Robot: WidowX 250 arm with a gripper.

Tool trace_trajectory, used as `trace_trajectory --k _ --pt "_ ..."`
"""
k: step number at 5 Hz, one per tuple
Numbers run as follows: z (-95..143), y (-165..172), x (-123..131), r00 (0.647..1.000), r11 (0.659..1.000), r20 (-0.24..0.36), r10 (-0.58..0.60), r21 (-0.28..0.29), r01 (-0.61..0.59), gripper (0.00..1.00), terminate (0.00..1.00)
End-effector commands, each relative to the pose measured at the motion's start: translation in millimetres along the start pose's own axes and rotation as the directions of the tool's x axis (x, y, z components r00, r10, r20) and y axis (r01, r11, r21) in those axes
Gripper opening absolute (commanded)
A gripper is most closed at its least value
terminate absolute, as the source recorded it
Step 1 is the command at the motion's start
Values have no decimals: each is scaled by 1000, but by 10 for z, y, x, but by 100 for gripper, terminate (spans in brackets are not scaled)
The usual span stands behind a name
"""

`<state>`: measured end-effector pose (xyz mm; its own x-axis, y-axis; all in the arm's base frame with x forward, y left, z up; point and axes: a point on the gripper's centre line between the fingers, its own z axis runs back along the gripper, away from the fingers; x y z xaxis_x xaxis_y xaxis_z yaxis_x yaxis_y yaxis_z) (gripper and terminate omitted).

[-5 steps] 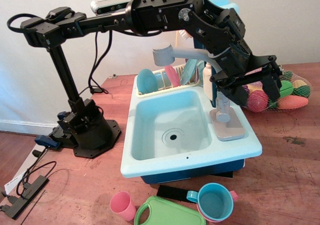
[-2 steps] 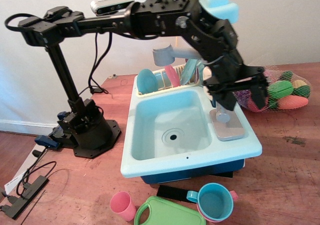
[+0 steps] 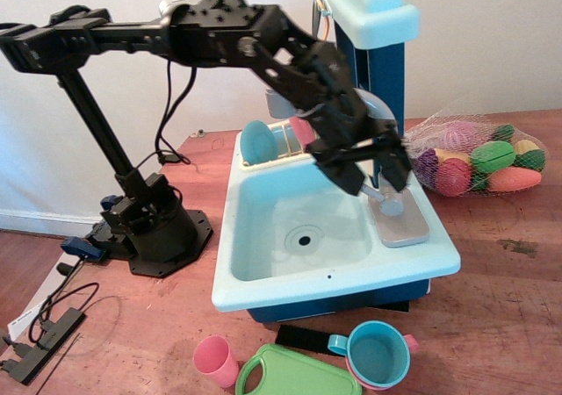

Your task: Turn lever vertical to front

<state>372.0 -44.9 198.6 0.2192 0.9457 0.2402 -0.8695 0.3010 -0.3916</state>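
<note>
Lever on grey base plate, right rim of sink, rounded tip pointing forward. Hand just above, fingers spread, gripping nothing. Recommended: straddle the stub squarely, sweep frontward without forcing the faucet.

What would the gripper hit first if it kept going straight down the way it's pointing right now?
Most likely the lever on the grey base plate. The gripper points down and slightly forward, fingers spread, and the lever's rounded tip sits just below them. Depth is unclear from this single view, so it could instead pass beside it.
</note>
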Motion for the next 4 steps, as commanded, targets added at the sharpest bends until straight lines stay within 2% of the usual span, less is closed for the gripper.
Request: trace_trajectory --k 1,2,3,4 --pt "264 98 -134 999 1000 -37 -19 -3 19 100 0" --pt "279 270 -317 997 999 -73 -31 26 33 100 0" --pt "303 464 -438 997 1000 -77 -6 30 9 100 0" --pt "271 579 -486 998 999 -58 38 36 -36 100 100"
